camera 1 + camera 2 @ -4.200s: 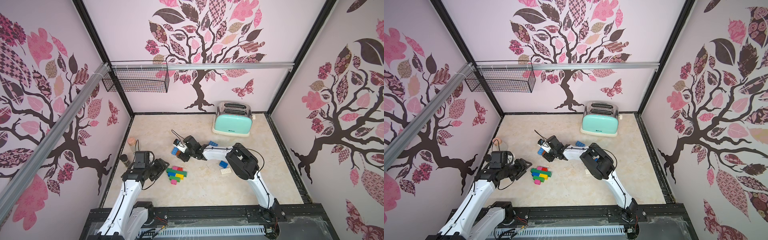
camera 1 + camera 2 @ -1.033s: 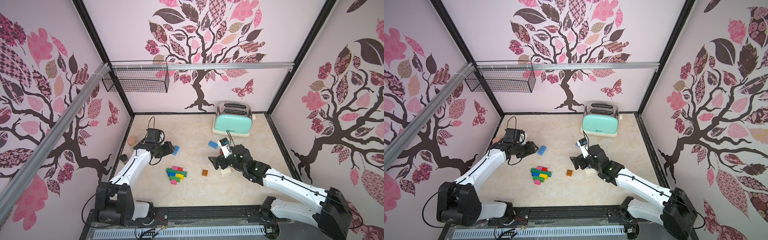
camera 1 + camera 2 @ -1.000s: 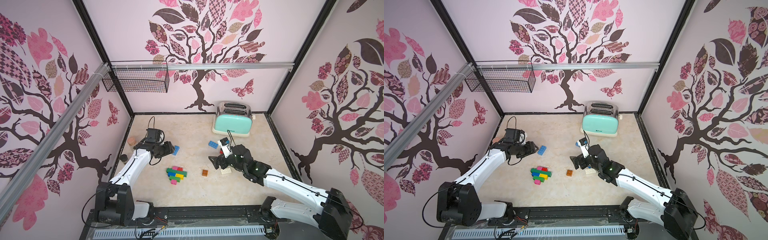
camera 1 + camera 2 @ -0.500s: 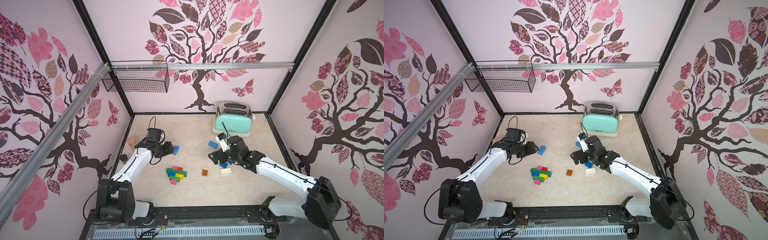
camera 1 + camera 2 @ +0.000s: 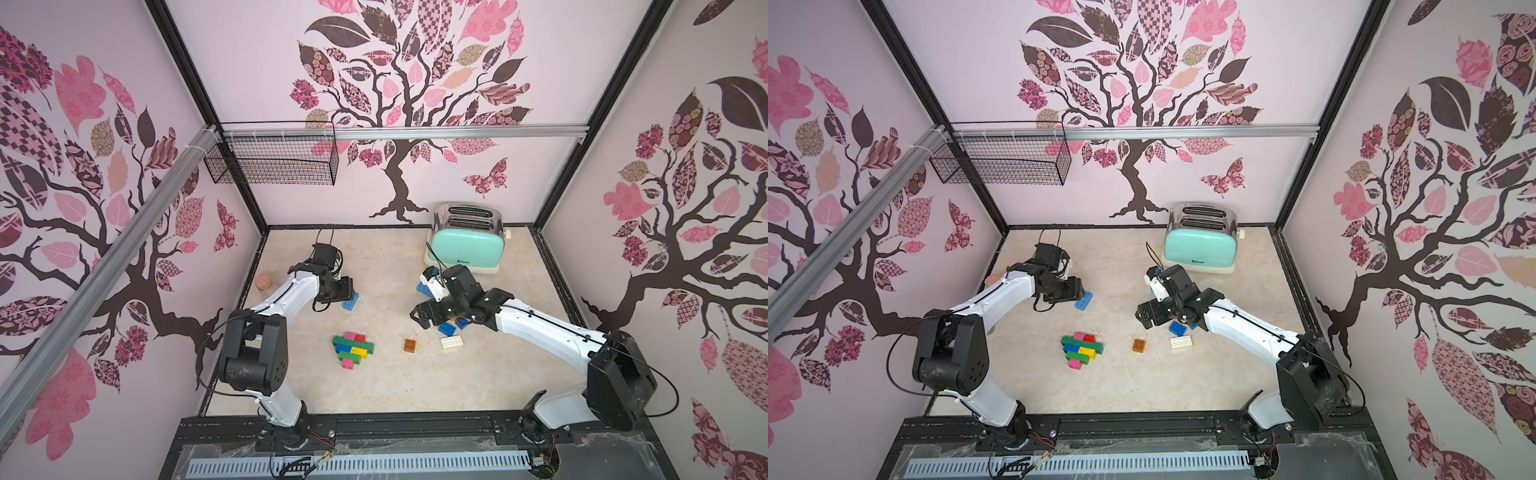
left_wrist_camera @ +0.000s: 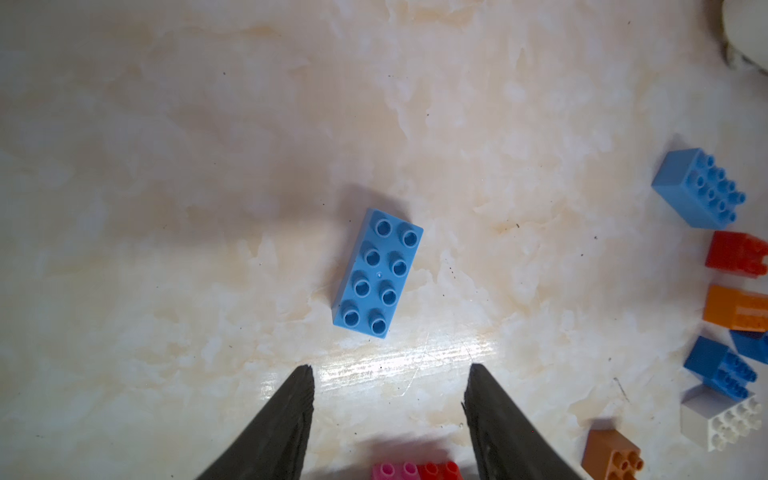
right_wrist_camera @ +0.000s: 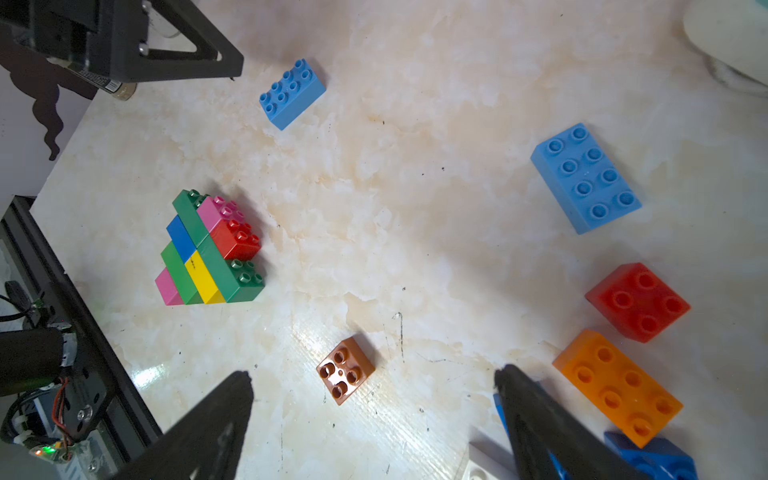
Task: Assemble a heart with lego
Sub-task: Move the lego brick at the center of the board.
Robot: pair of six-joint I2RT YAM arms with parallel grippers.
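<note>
Toward the front of the table (image 5: 374, 395), left of its middle, the half-built heart (image 5: 352, 350) lies flat where it lay four seconds ago, so no brick has been added in that time. Just beyond it toward the right edge sit the brown brick (image 5: 409, 345) and a white brick (image 5: 454, 341), both loose. What has changed is the arms' roles: the right arm, lately stretched across to the left half, is now back over its own pile. The right gripper (image 7: 372, 374) has its jaws spread wide and empty, and the brown brick lies just ahead of the gap between them, with a red brick (image 7: 638, 301) and an orange brick (image 7: 617, 388) off to one side. Farther back, toward the left edge, the left gripper (image 6: 390, 368) has come up from beside the heart to the light-blue brick (image 6: 378, 272). Its jaws are parted and grip nothing; the brick rests studs-up just past the fingertips. It looks like both arms are lining up fresh picks — the heart's top rows likely still want pieces. The toaster (image 5: 467, 245) stands untouched by the far right corner.
</note>
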